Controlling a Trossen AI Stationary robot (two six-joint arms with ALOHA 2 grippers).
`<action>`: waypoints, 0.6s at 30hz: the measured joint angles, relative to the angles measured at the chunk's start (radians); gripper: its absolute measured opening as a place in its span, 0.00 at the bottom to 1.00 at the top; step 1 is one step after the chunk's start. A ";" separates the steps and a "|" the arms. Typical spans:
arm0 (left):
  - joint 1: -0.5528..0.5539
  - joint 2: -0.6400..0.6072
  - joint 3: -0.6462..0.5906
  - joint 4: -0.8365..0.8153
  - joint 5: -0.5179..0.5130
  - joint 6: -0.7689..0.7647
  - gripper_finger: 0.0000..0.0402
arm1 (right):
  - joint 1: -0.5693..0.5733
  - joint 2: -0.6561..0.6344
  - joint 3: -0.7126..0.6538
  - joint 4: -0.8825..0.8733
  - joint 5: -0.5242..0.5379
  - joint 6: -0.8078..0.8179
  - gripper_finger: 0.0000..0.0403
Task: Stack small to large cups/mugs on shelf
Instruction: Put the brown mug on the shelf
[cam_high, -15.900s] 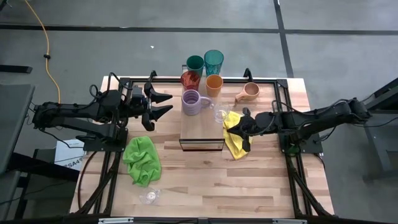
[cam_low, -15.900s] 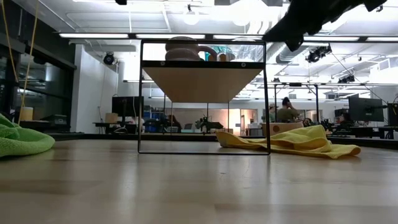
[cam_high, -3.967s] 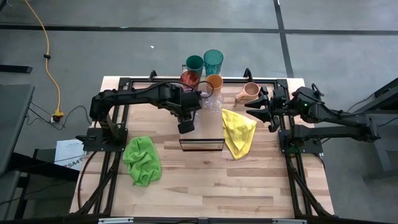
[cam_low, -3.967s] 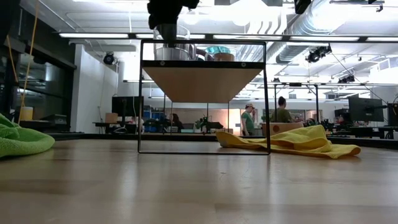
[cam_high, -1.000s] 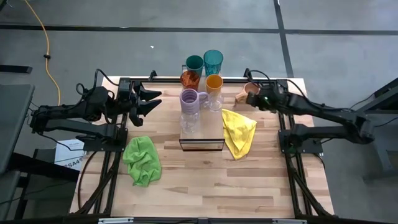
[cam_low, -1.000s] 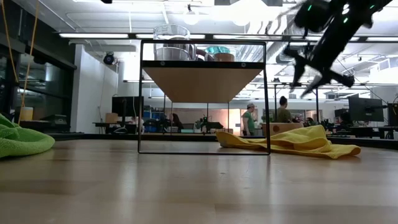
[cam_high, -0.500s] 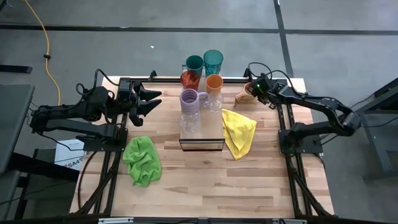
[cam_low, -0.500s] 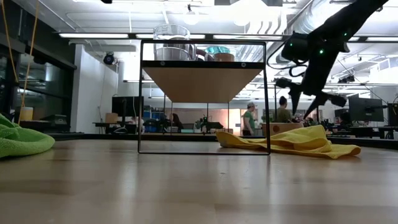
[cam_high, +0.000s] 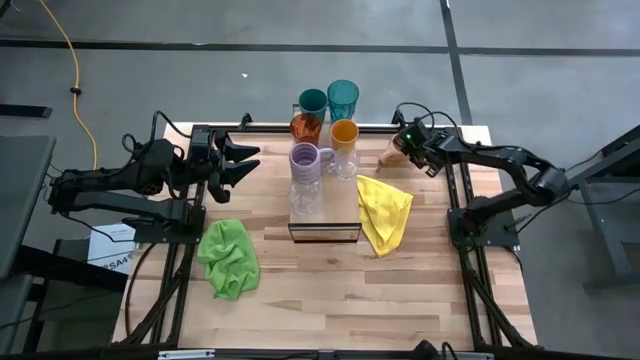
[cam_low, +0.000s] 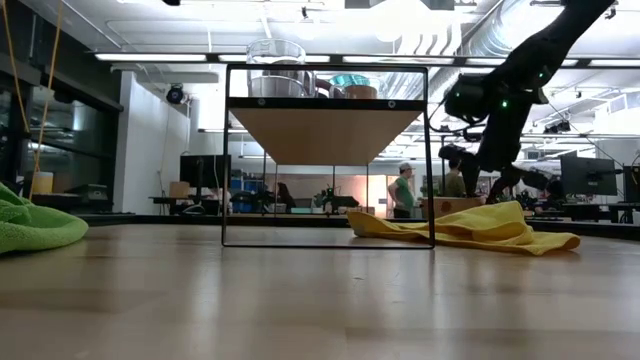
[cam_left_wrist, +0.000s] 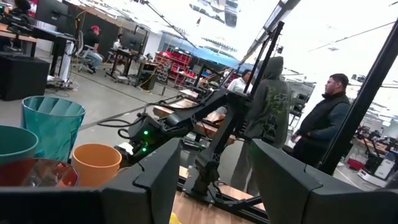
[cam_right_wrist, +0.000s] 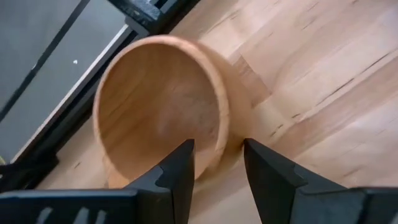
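Right end effector (cam_right_wrist: 217, 163) parted astride one tan mug (cam_right_wrist: 163, 109) rim; left (cam_high: 240, 162) open, empty.

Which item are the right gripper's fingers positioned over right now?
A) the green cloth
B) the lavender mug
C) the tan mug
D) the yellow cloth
C: the right wrist view shows the right gripper with its open fingers straddling the rim of the tan mug, at the table's far right corner in the high view.
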 joint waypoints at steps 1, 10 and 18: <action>0.000 0.000 0.000 0.000 0.000 0.000 0.45 | -0.002 0.007 0.000 0.003 0.000 0.004 0.32; 0.000 0.000 0.000 0.000 0.000 0.001 0.45 | -0.025 0.041 0.000 -0.008 -0.023 -0.040 0.30; 0.000 0.000 0.000 0.000 0.000 -0.001 0.45 | -0.050 0.041 0.000 -0.021 -0.023 -0.137 0.06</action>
